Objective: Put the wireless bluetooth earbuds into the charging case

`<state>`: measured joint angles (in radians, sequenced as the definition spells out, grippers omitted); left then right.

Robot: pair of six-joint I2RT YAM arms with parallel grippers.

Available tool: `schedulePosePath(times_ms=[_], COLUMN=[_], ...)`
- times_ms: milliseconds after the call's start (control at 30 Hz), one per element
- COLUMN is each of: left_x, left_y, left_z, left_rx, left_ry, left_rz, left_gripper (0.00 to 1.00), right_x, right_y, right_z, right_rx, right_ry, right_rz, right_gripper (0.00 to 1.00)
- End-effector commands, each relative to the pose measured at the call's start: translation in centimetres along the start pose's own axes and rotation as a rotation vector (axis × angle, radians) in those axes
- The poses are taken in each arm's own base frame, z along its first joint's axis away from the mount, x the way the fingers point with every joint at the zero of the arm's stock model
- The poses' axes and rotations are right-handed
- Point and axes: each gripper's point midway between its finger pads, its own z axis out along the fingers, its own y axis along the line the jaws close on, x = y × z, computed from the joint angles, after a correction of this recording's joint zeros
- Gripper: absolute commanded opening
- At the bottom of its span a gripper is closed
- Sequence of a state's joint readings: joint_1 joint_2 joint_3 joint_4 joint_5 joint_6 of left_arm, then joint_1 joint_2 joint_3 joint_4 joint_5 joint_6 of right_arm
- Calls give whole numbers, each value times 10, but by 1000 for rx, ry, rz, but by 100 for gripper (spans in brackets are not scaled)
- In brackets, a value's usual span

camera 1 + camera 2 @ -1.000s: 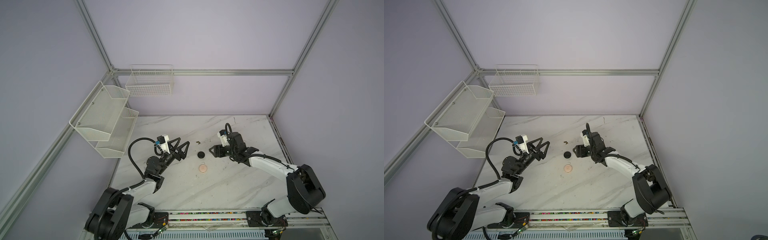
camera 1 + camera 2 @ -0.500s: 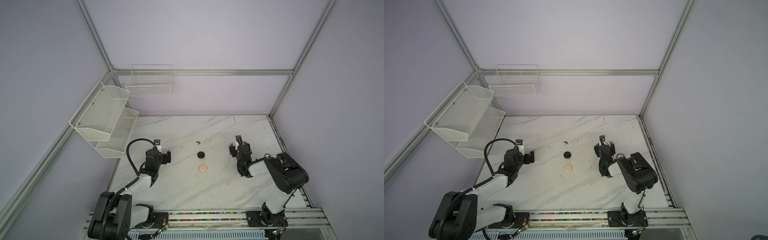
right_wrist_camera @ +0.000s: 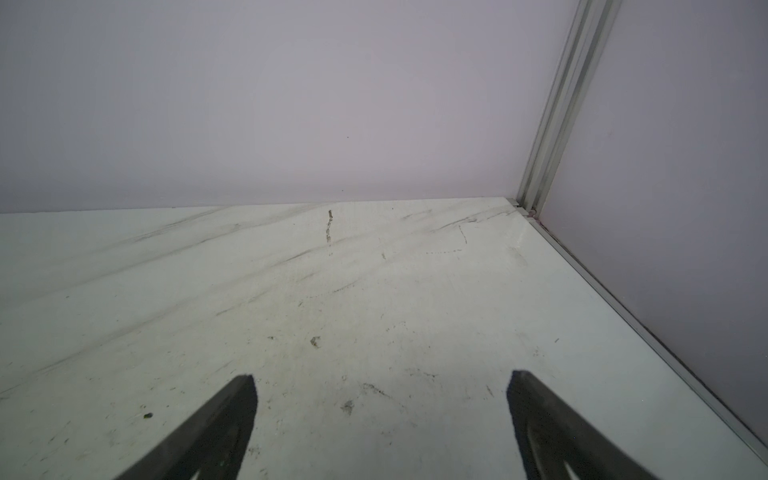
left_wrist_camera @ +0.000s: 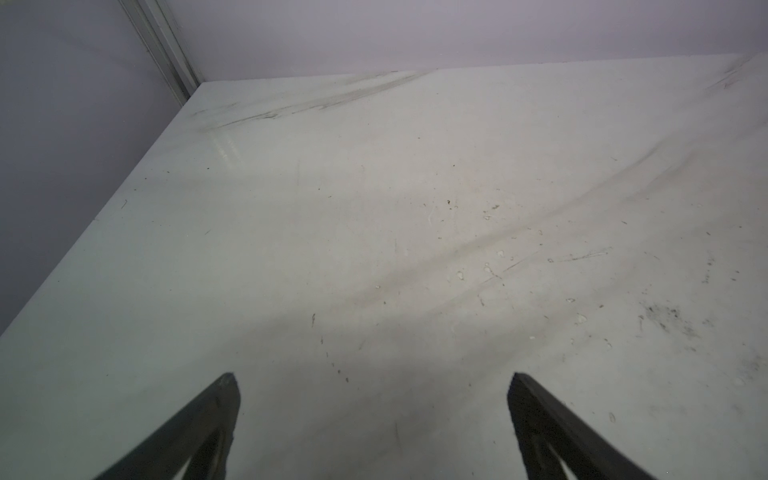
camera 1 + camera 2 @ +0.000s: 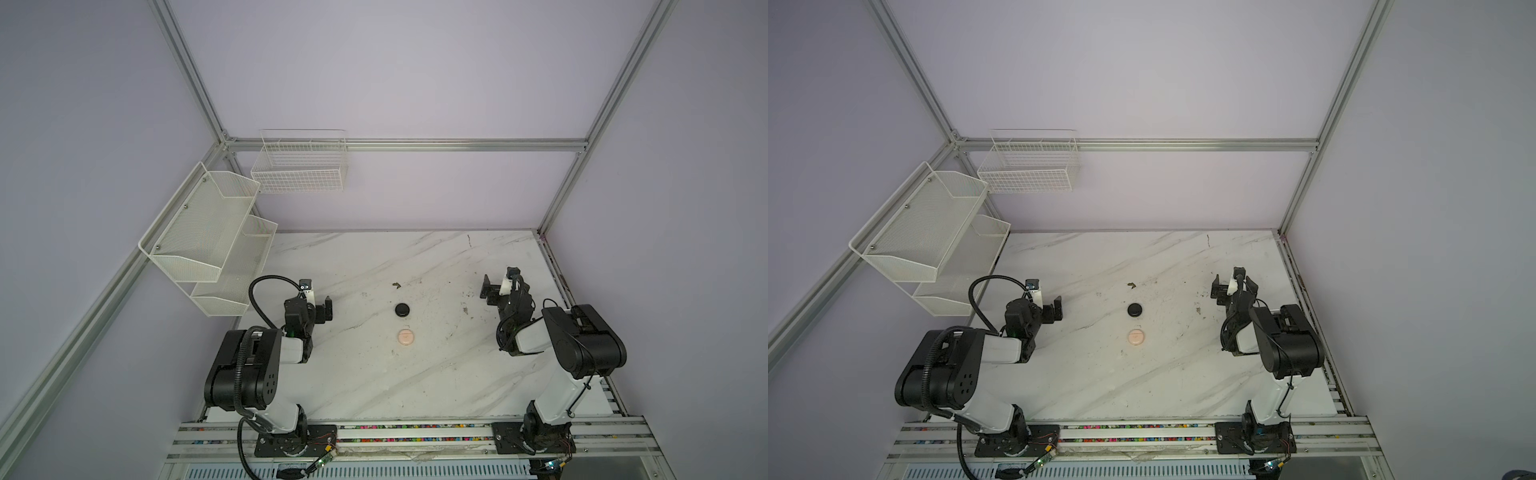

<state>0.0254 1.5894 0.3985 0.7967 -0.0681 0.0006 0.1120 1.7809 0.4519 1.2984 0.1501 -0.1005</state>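
No earbuds are visible; the black case (image 5: 402, 309) and pink case (image 5: 405, 336) lie seemingly shut, between and well apart from both fingertip pairs. The left gripper (image 4: 374, 386) and right gripper (image 3: 382, 386) gape empty. Likely finished; otherwise pin a case before lifting its lid.

Left gripper (image 4: 372, 376) and right gripper (image 3: 382, 376) hover low, well apart, jaws spread wide.

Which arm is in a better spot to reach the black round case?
Probably left, though it's close. Both are open and empty. The left fingers sit level with the black case and slightly nearer; the right fingers are farther back.
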Motion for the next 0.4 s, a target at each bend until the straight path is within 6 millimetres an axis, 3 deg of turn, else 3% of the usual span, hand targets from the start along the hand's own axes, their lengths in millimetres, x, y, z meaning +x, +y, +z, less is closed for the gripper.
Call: schedulePosePath(times_ms=[0,367], left_x=[-31,-33], left_y=[6,7], left_z=[-3,-7], left_rx=[-22,-24], left_ry=[-122,-137], left_rz=[-29,-28], left_gripper=[99,100], right_x=[-12,-10], right_y=[6,4], right_z=[6,10], right_rx=[-40,-62], right_ry=[-41,-19], right_rz=[45,46], right_gripper=[97,97])
